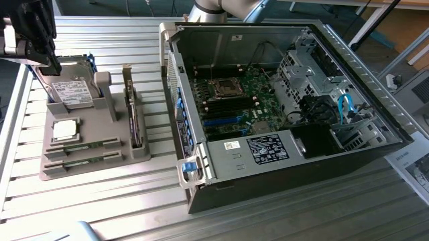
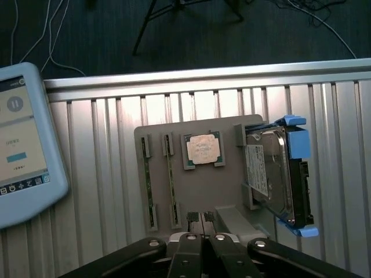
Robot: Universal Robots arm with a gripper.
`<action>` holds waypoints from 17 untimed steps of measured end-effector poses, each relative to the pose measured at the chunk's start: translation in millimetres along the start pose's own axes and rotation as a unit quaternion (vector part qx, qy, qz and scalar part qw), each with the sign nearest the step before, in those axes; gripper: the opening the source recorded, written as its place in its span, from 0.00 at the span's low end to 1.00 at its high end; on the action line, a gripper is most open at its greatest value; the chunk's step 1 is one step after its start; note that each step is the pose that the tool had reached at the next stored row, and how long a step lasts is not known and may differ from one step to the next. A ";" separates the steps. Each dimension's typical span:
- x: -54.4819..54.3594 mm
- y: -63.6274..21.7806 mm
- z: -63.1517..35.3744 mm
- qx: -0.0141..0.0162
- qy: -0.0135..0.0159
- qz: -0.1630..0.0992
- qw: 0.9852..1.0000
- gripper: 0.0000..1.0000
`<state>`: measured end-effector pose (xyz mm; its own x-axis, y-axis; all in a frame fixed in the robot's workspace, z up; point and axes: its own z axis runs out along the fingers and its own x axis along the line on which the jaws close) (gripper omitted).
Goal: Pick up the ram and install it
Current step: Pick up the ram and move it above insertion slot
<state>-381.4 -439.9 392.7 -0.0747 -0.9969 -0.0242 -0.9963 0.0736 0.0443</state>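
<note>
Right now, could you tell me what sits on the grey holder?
Two ram sticks, a processor, a hard drive and an upright card; the shut gripper covers part of the holder's edge.

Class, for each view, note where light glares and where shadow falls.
Exterior view: glare whitens the ribbed table at the exterior view's left; the computer case is shadowed around its drive bays. Wrist view: the tablet screen glows pale, the processor chip shines, the floor is nearly black.
</note>
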 end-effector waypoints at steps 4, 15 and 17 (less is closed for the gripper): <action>2.2 -0.2 0.6 0.000 0.000 0.000 1.000 0.10; 6.0 -0.5 1.4 0.000 0.000 -0.002 1.000 0.10; 6.0 -0.5 1.5 0.000 0.000 -0.004 1.000 0.10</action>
<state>-381.4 -445.9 391.1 -0.0668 -0.9975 -0.0242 -0.9969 0.0657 0.0443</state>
